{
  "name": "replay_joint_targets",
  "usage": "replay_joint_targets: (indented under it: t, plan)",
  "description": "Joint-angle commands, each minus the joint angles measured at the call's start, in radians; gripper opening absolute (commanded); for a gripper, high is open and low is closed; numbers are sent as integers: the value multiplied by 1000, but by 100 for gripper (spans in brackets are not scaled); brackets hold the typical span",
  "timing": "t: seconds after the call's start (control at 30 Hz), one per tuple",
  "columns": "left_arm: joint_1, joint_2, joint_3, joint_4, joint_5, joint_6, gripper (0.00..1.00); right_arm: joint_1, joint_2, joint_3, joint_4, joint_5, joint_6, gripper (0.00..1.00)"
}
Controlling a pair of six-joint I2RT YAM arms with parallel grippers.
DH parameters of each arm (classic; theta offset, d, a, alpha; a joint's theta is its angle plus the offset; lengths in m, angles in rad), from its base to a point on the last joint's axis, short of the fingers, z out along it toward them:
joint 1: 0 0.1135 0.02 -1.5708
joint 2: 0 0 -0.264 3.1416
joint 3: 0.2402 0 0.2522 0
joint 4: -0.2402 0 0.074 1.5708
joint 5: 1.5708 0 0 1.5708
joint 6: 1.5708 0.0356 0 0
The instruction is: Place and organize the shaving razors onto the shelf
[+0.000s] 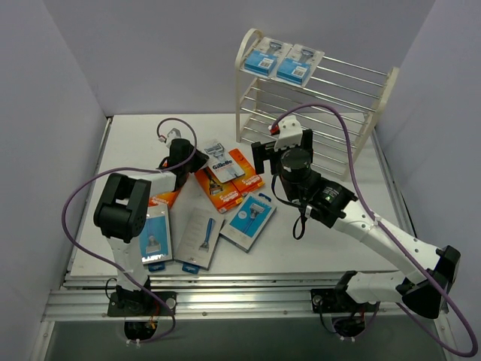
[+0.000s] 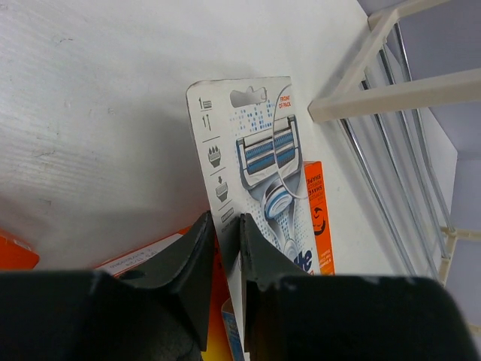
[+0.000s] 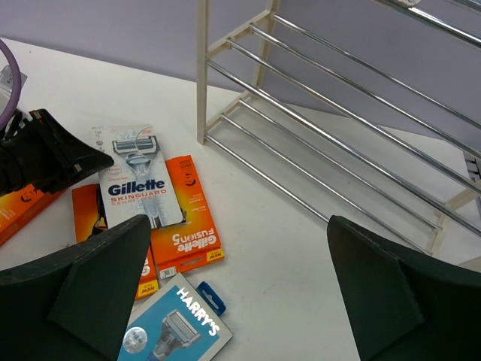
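left pincer (image 2: pixel 224 223): nearly shut over flat glossy white razor card's (image 2: pixel 255 128) edge, can't tell if gripping | right pincer (image 3: pixel 239 226): wide open, holding nothing, cream wire-rod shelf (image 3: pixel 201 75) just ahead

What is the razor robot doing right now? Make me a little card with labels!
On shelf: two blue packs, side by side on the top tier of the shelf
On table: Gillette pack lying over orange boxes; Harry's pack nearby
Left gripper: fingers nearly together at the Gillette pack's edge; firm grip unclear
Right gripper: wide open, empty, above the table beside the shelf
Left to do: table packs not yet shelved
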State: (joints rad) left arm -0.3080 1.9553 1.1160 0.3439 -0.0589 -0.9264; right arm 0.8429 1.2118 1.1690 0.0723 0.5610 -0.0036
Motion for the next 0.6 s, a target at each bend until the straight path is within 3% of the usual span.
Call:
replay_joint_targets:
  t: [0.0,0.17,0.57]
  plan:
    - [-3,-28,-7,-19,19,18,3,-10,-17,-5,46,22,-6,99]
    - [4,-81,21,-121,39,24,2,-11,-17,-2,40,17,-3,99]
    - [6,-396,36,-391,53,118,2,-34,23,126,-147,-104,105,100]
